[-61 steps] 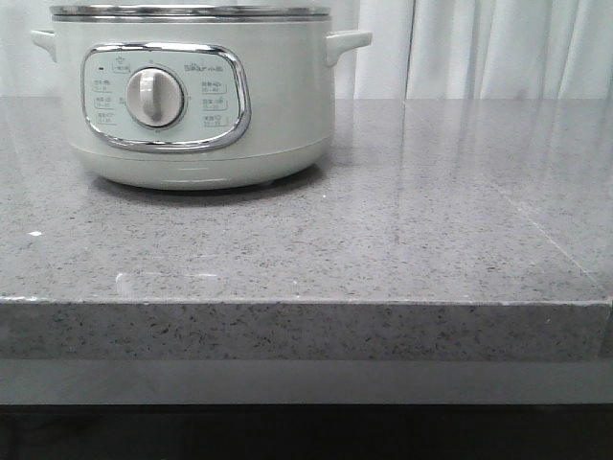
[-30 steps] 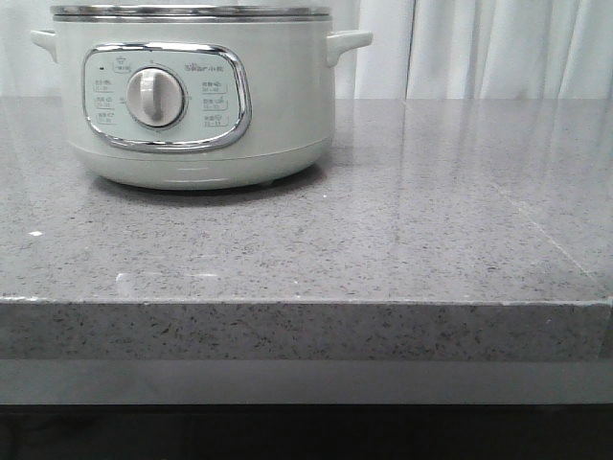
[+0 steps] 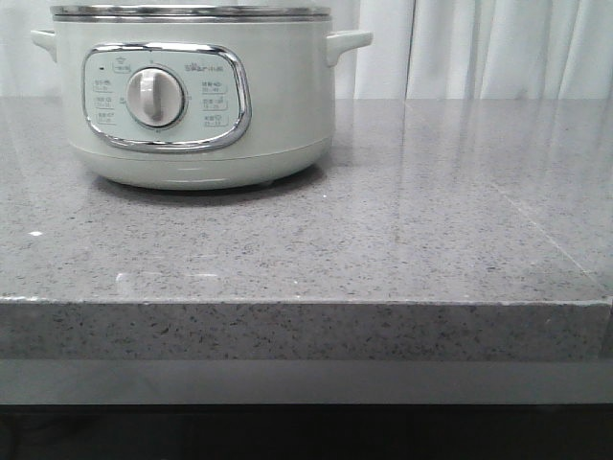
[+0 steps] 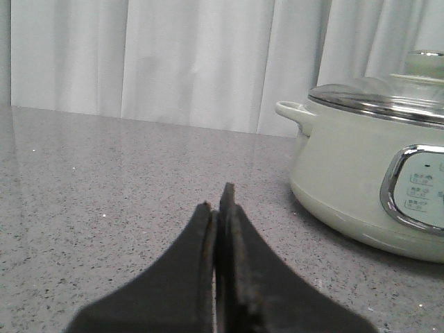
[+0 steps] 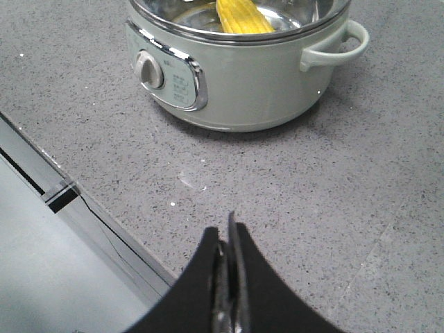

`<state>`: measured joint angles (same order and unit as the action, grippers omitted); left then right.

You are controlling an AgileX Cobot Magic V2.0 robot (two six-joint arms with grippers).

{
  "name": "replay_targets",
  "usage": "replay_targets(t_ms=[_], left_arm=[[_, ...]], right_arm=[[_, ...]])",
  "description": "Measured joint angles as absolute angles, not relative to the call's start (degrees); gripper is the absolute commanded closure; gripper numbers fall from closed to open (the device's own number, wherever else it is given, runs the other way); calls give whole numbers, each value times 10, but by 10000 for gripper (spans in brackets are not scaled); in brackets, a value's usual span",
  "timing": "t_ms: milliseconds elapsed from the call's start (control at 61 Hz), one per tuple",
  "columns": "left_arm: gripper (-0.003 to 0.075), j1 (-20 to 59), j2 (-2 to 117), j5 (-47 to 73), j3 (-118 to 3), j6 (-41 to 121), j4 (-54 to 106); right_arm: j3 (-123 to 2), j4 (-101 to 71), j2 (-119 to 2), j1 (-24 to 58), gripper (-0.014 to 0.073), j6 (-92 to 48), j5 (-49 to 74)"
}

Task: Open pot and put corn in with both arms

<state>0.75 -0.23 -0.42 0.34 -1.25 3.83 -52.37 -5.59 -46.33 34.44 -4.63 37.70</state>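
The pale green pot (image 3: 287, 105) stands at the back left of the grey counter, dial facing front. In the left wrist view the pot (image 4: 347, 166) carries a glass lid (image 4: 374, 94) with a knob on top. The right wrist view looks down on the pot (image 5: 257, 76), and the yellow corn (image 5: 243, 15) lies inside its steel rim. My left gripper (image 4: 218, 198) is shut and empty, low over the counter to the pot's left. My right gripper (image 5: 225, 229) is shut and empty, above the counter near its front edge, short of the pot. Neither gripper shows in the front view.
White curtains (image 3: 479, 48) hang behind the counter. The speckled stone counter (image 3: 383, 240) ends in a thick front edge (image 3: 306, 331), and the same edge (image 5: 69, 198) runs close to my right gripper. A faint seam (image 3: 536, 230) crosses the counter's right part.
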Motion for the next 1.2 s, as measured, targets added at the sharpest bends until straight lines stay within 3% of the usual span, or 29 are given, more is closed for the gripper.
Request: replay_targets(t_ms=[394,623,935,1197], left_arm=[[741,8,-2,-4,3,-13,38],[741,8,-2,-4,3,-13,38],[741,8,-2,-4,3,-13,38],[741,8,-2,-4,3,-13,38]], right_arm=[[-521,-56,-459,335,662,-46,377],[-482,-57,-382,232,662,-46,377],[-324,-57,-220,73,662,-46,298],[-148,-63,-90,30,662,-46,183]])
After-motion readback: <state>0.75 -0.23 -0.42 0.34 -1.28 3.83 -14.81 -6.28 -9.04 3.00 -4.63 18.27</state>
